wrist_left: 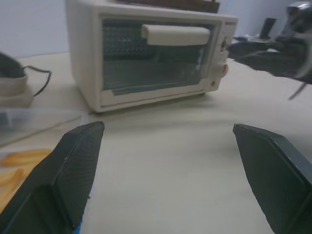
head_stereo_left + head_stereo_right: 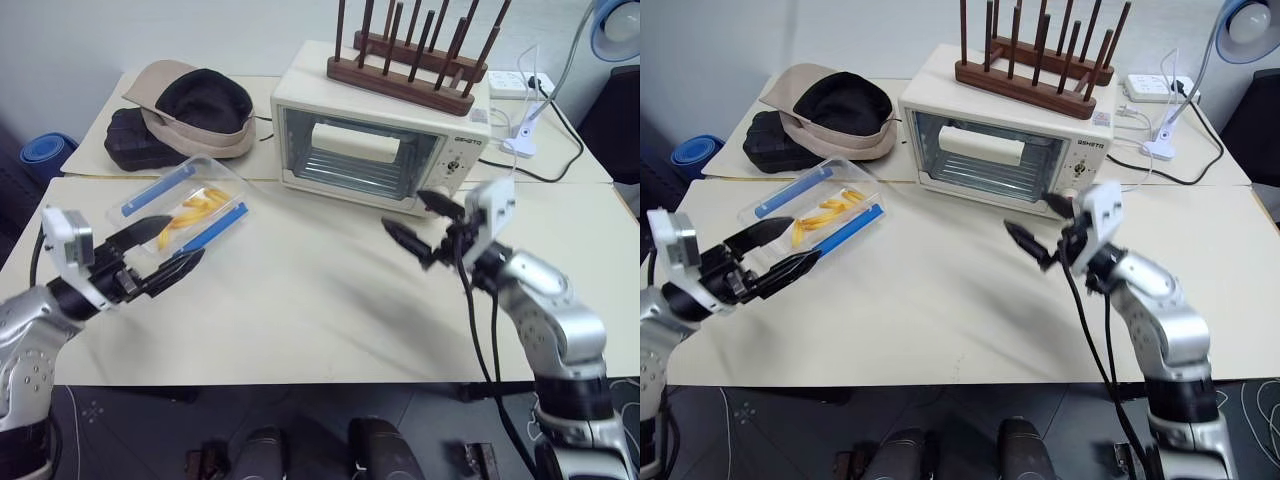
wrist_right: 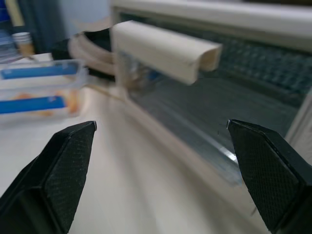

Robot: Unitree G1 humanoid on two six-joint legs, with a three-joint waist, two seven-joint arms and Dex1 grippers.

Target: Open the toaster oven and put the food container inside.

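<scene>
Two tools hang above the counter (image 2: 330, 300), both spread wide and grasping nothing. The toaster oven (image 2: 375, 135) stands at the back of the counter, its glass door closed, with a wooden rack (image 2: 405, 72) on its top. The right tool (image 2: 425, 222) hovers just in front of the oven's lower right corner, near the dial panel. The food container (image 2: 187, 206) lies on the counter to the left of the oven, close beside it, with the left tool (image 2: 160, 250) just in front of it. A hat (image 2: 200, 105) rests left of the oven.
</scene>
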